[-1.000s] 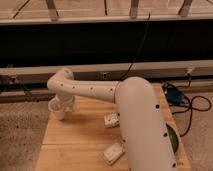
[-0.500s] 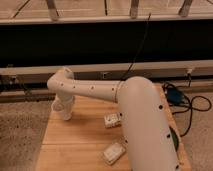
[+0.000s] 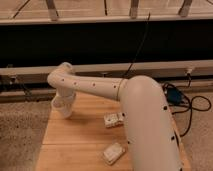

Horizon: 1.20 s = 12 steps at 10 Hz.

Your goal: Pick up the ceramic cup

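White arm (image 3: 125,95) reaches left across the wooden table (image 3: 80,137), elbow bent down; gripper (image 3: 64,102) sits at the small white ceramic cup (image 3: 62,107), far-left table edge; no legible writing.

The white arm (image 3: 145,120) fills the right foreground as a thick rounded segment, then narrows into a slimmer link dotted with small dark marks that runs leftward and slightly upward. At the far left it bends at a rounded elbow-like joint (image 3: 62,75) and turns straight down. The pincer (image 3: 63,106) hangs below that joint, pointing downward at the bench's far left corner.
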### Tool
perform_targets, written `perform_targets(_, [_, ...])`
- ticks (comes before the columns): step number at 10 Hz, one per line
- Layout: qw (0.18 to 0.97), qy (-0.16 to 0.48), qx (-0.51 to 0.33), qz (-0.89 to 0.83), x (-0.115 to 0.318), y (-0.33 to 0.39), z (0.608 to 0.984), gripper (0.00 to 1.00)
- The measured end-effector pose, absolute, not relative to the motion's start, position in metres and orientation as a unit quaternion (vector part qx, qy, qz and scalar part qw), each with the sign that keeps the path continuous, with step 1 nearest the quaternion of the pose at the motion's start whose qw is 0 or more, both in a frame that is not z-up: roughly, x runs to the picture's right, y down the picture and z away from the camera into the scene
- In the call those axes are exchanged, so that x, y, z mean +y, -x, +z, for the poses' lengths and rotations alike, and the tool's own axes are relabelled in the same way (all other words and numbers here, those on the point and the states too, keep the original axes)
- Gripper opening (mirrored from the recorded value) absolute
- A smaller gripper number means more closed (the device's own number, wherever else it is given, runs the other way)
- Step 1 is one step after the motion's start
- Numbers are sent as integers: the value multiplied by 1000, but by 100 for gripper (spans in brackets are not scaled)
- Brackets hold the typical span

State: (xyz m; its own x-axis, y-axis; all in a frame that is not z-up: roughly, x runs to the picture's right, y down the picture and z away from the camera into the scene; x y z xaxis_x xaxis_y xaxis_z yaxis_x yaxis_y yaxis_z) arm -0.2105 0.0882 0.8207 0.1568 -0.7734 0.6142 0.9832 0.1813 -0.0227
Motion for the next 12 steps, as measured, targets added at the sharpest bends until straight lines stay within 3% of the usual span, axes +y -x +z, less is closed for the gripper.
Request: perform_targets(12, [720, 213, -238, -616, 39, 191, 779, 0])
